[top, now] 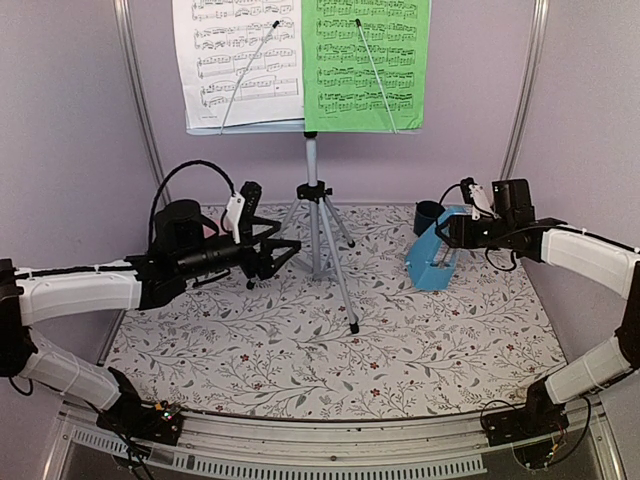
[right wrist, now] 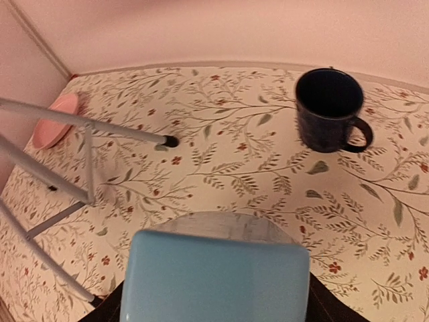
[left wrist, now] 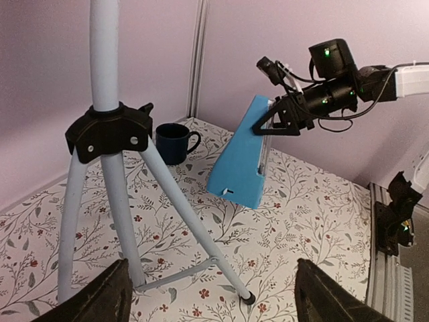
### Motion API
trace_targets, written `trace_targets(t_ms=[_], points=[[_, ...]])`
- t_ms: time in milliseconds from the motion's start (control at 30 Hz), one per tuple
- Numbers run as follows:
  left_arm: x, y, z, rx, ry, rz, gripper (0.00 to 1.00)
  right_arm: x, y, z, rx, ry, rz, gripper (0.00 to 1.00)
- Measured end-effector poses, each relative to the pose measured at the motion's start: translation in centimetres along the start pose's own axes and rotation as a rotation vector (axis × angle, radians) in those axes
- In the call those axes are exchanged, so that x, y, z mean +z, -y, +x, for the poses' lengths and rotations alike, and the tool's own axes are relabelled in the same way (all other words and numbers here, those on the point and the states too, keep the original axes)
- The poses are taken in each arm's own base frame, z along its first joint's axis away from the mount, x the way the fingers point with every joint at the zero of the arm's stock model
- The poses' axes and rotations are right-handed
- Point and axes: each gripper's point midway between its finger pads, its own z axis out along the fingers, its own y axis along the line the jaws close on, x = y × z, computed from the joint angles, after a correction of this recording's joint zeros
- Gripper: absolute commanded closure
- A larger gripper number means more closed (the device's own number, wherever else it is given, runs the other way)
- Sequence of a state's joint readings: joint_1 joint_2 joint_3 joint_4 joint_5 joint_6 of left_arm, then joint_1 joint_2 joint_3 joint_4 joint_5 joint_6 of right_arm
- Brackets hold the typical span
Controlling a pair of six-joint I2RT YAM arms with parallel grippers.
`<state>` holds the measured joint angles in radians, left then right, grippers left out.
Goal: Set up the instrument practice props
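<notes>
The music stand [top: 313,195] stands on its silver tripod at the back middle. It holds a white sheet-music page [top: 240,60] and a green one [top: 365,60]. My right gripper [top: 455,232] is shut on the top of the small blue pyramid metronome [top: 432,255], which is tilted, with its base at or just above the cloth. The metronome fills the bottom of the right wrist view [right wrist: 214,278] and also shows in the left wrist view [left wrist: 244,157]. My left gripper [top: 270,250] is open and empty, just left of the tripod legs [left wrist: 107,131].
A dark blue mug [right wrist: 328,111] stands behind the metronome near the back wall. A pink plate [right wrist: 57,121] lies at the back left, behind the tripod and my left arm. The floral cloth [top: 330,360] covers the table. Walls close in at the sides and back.
</notes>
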<state>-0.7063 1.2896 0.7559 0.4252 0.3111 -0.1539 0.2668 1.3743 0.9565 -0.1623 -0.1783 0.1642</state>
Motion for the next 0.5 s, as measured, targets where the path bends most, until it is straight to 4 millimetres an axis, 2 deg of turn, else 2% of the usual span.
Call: trace_targets(t_ms=[133, 233, 367, 500], points=[[0.8, 0.7, 1.1, 0.017, -0.019, 0.025, 0.18, -0.3, -4.6, 0.9, -0.102, -0.034, -0.226, 0.61], [0.9, 1.7, 2.4, 0.034, -0.036, 0.055, 0.18, -1.4, -7.8, 1.6, -0.181, -0.049, -0.389, 0.64], [0.9, 3.1, 4.1, 0.071, -0.057, 0.094, 0.18, -3.0, -10.2, 2.0, -0.246, -0.037, -0.492, 0.67], [1.6, 5.2, 6.0, 0.117, -0.090, 0.148, 0.21, -5.4, -12.6, 2.1, -0.313, -0.005, -0.594, 0.69]])
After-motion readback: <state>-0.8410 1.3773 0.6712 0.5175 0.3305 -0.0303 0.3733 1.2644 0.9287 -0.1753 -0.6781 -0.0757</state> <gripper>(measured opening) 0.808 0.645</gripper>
